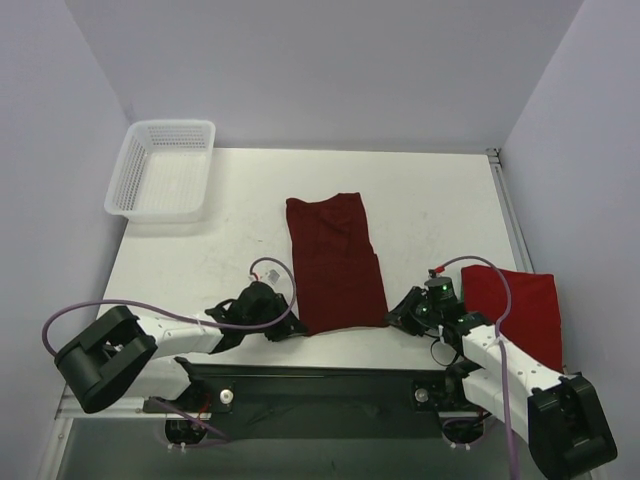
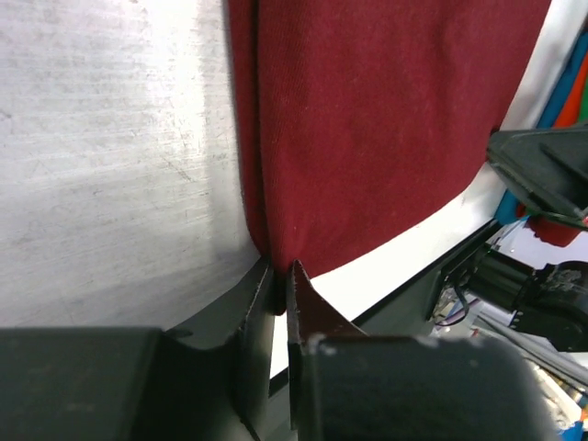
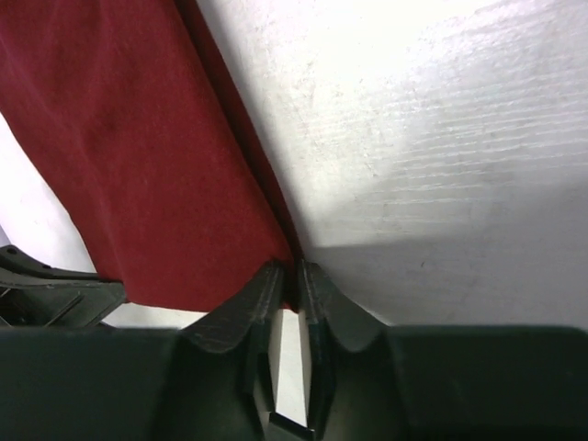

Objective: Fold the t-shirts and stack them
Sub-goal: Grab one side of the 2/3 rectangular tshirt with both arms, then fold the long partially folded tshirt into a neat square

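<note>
A dark maroon t-shirt [image 1: 335, 262] lies folded into a long strip on the table's middle, its near end at the front edge. My left gripper [image 1: 290, 325] is shut on its near left corner; the left wrist view shows the cloth [image 2: 386, 129] pinched between the fingers [image 2: 280, 280]. My right gripper [image 1: 393, 318] is closing on its near right corner; the right wrist view shows the cloth [image 3: 138, 156] between the fingers [image 3: 292, 280]. A brighter red t-shirt [image 1: 520, 305] lies folded at the right, partly under the right arm. The green t-shirt is barely in view.
A white mesh basket [image 1: 163, 170] stands at the table's far left corner. White walls close in on the left, back and right. The table's front edge [image 1: 340, 345] runs just this side of both grippers.
</note>
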Available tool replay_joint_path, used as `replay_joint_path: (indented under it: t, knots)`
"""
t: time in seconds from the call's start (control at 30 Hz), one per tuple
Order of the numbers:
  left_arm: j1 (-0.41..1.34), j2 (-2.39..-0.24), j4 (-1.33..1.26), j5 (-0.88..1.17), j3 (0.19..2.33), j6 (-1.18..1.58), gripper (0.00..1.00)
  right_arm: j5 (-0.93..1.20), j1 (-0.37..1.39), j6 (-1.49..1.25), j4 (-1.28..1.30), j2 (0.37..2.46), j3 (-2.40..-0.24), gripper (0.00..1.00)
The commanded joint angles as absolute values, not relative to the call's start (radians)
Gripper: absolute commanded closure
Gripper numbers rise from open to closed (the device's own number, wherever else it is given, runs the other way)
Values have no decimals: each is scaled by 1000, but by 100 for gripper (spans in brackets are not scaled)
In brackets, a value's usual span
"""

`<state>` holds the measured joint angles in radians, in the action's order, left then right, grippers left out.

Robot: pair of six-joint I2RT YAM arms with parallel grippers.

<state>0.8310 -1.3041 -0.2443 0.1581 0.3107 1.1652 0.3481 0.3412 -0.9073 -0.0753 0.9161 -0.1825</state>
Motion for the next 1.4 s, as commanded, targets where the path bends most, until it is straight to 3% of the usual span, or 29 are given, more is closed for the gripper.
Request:
replay_joint_path:
  t: [0.0, 0.1, 0.17, 0.57, 0.7, 0.87, 1.1, 1.37]
  knots:
    - [856, -1301, -261, 133, 281, 1184, 88, 339, 362, -911, 31, 898, -133, 88]
    - [885, -1247, -217, 117, 267, 1198, 100, 345, 368, -907, 89, 829, -130, 96]
    - [897, -1204, -172, 95, 264, 1198, 100, 348, 373, -902, 153, 760, -130, 100]
    - [1014, -675, 297, 35, 241, 1218, 100, 371, 483, -937, 624, 267, -204, 100]
    - [1035, -539, 461, 9, 285, 1226, 100, 344, 528, -950, 721, 212, -279, 100]
    - [1034, -521, 509, -21, 372, 1215, 100, 296, 541, -911, 727, 305, -421, 100]
    - [960, -704, 518, 0, 578, 1138, 100, 227, 541, -842, 677, 521, -592, 100]
    - [648, -919, 430, 221, 767, 983, 100, 242, 465, -724, 586, 868, -865, 100]
